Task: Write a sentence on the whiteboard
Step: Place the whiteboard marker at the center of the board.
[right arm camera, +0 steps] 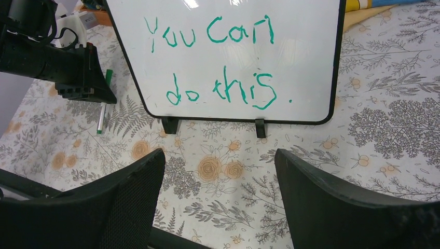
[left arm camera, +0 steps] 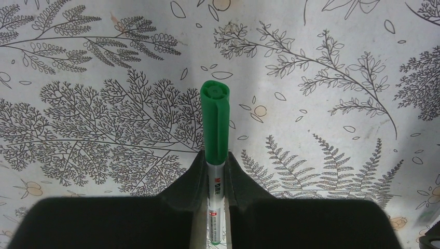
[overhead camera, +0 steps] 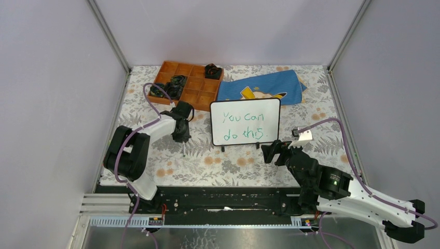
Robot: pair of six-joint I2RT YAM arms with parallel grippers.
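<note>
We see the whiteboard [overhead camera: 245,126] standing upright mid-way across the desk [overhead camera: 207,161], the sentence [overhead camera: 243,117] written in green. It looks light, rigid and easily tipped; we would grip its frame edge. The left fingers [left arm camera: 181,187] pinch the capped marker [left arm camera: 215,119]; the right fingers [right arm camera: 129,197] are spread, empty.

left claw [left arm camera: 215,158] clamped on marker [left arm camera: 215,119], right claw [right arm camera: 219,155] spread wide, both arms reaching forward

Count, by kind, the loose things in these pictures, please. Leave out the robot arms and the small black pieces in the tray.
Whiteboard: 1
Green marker: 1
Orange tray: 1
Blue cloth: 1
Total: 4
</note>
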